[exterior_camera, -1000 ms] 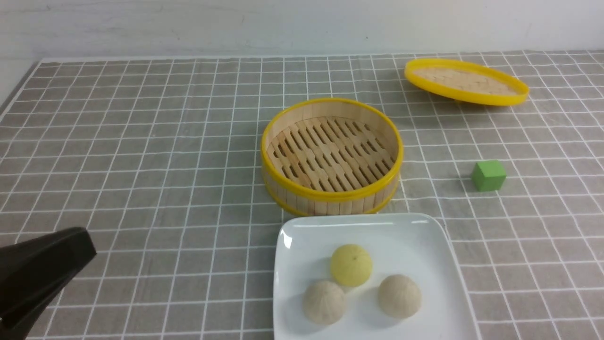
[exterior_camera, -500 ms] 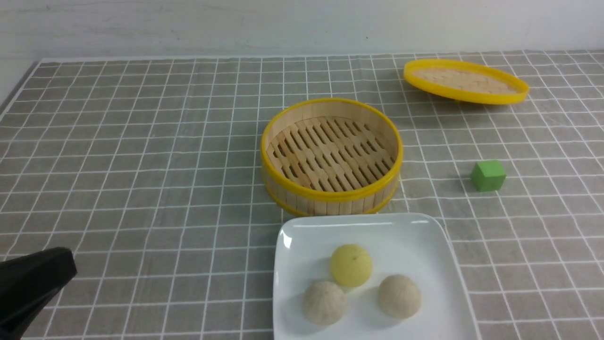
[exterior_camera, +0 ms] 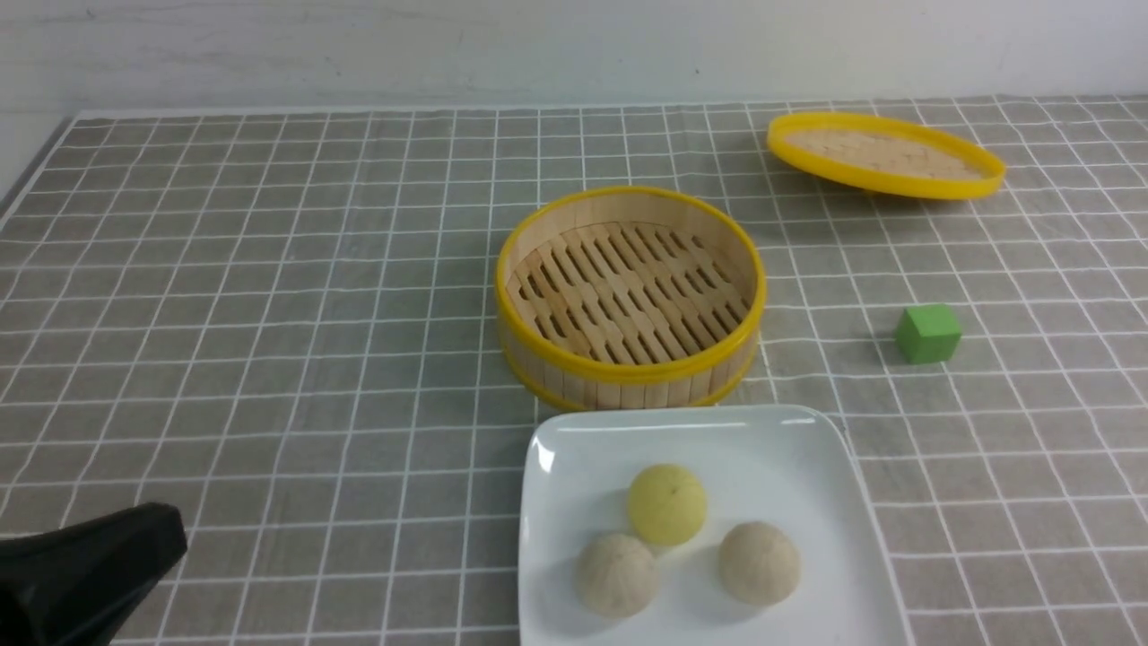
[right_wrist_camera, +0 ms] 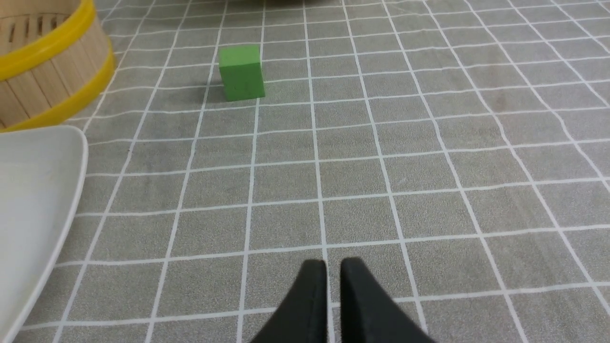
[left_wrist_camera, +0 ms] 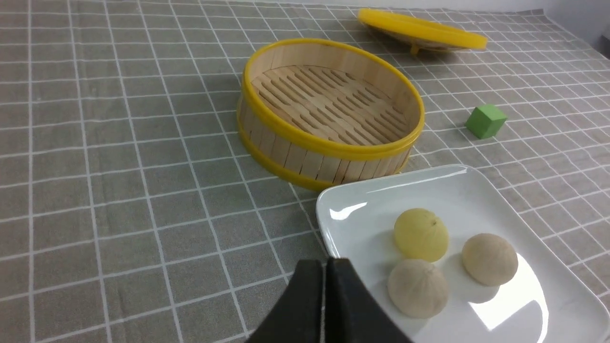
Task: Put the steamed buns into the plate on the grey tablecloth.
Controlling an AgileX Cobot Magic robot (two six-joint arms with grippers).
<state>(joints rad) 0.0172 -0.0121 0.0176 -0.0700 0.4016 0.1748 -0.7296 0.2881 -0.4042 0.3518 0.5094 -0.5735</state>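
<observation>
3 steamed buns (exterior_camera: 666,504) are all sitting in the plate (exterior_camera: 789,453) on the grey tablecloth (exterior_camera: 269,314), so I am judging the task finished, with my left jaws resting shut and my right jaws showing a narrow empty gap.

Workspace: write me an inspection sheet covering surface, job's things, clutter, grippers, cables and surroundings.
Surface: grey checked cloth, flat, no spills seen.
Job's things: yellow bun, left beige bun and right beige bun all sit on the white plate.
Clutter: empty steamer just behind the plate; lid lying inverted at the far right; green cube right of the steamer.
Grippers: left gripper shut, empty, near the plate's left side; right gripper jaws slightly apart, empty, over bare cloth.
Cables: nothing seen.
Surroundings: pale wall behind the table.
</observation>
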